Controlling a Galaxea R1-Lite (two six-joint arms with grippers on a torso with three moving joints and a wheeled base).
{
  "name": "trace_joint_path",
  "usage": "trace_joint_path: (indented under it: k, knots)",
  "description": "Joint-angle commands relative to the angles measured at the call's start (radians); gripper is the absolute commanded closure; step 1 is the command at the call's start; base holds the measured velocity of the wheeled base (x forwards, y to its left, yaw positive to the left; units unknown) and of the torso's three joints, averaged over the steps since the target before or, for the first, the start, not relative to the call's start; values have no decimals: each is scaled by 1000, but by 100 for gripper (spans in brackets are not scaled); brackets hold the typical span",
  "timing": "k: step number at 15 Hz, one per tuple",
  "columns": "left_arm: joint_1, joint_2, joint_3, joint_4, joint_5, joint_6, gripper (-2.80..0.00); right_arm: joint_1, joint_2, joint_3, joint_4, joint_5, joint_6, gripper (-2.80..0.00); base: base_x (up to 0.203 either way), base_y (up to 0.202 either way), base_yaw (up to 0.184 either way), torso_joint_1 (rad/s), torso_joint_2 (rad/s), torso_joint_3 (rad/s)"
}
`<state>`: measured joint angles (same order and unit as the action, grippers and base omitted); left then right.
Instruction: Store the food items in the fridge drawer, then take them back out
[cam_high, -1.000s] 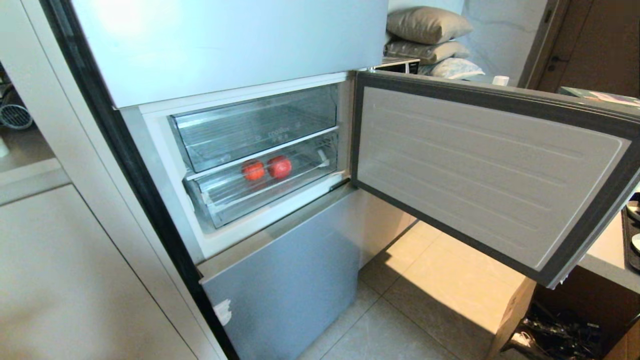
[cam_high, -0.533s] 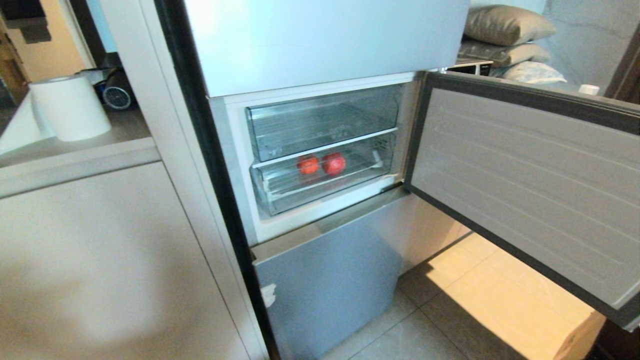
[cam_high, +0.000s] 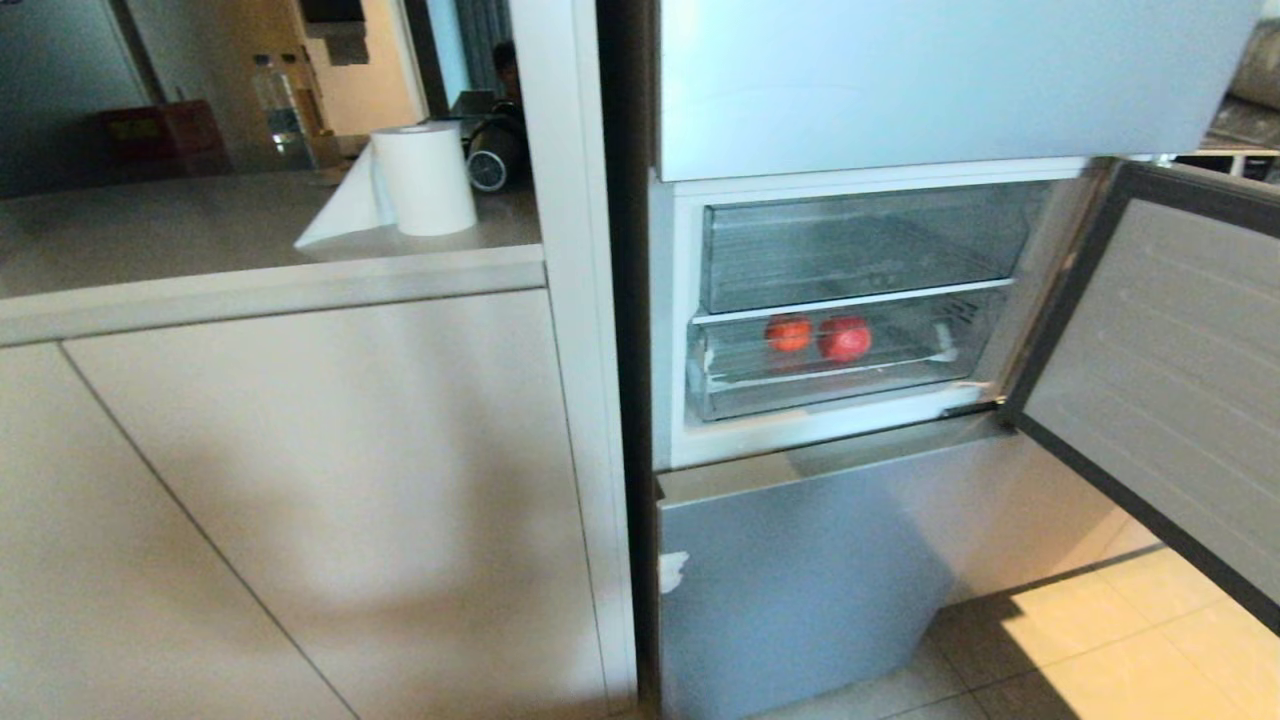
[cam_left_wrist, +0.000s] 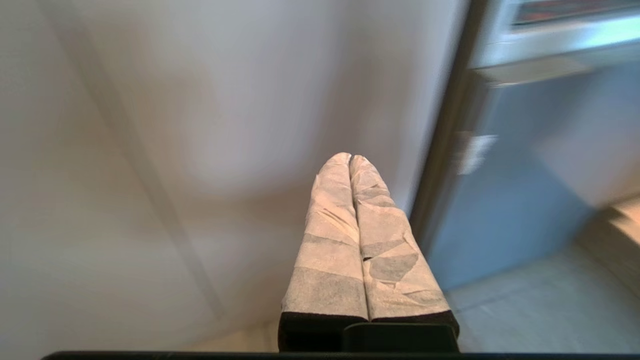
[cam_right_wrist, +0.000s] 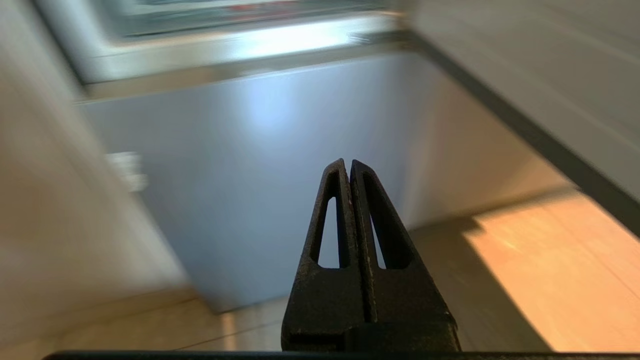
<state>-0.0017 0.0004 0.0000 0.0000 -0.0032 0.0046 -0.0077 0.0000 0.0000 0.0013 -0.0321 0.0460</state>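
With my left gripper (cam_left_wrist: 350, 159) and right gripper (cam_right_wrist: 348, 164) both closed on nothing and low before the fridge, the two food items (cam_high: 818, 337) sit mid-floor in the fridge drawer (cam_high: 720, 385); judged smooth, round, roll-prone, grip each across its widest girth.

Clear ribbed plastic fridge drawer (cam_high: 760, 395); smooth glossy red fruits (cam_high: 818, 337); matt white paper roll (cam_high: 424, 178); brushed grey metal lower door (cam_high: 800, 580).

I see a white paper roll (cam_high: 424, 178) standing on the counter (cam_high: 200, 225), a bottle (cam_high: 272, 105) far behind it, and beige cupboard doors (cam_high: 300, 480) below.
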Motion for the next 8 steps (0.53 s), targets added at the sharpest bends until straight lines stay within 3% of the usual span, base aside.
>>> trace_joint_path:
  k: [1, 4, 8]
  knots:
    - [0, 0, 2, 0, 0, 0, 0, 0, 0, 0, 0, 0, 0, 0, 3, -7, 170, -2, 0, 2]
    - [0, 1, 2, 0, 0, 0, 0, 0, 0, 0, 0, 3, -14, 0, 1, -5, 121, 1, 1, 2]
    - [0, 0, 2, 0, 0, 0, 0, 0, 41, -74, 8, 9, -52, 0, 0, 0, 0, 0, 0, 0]
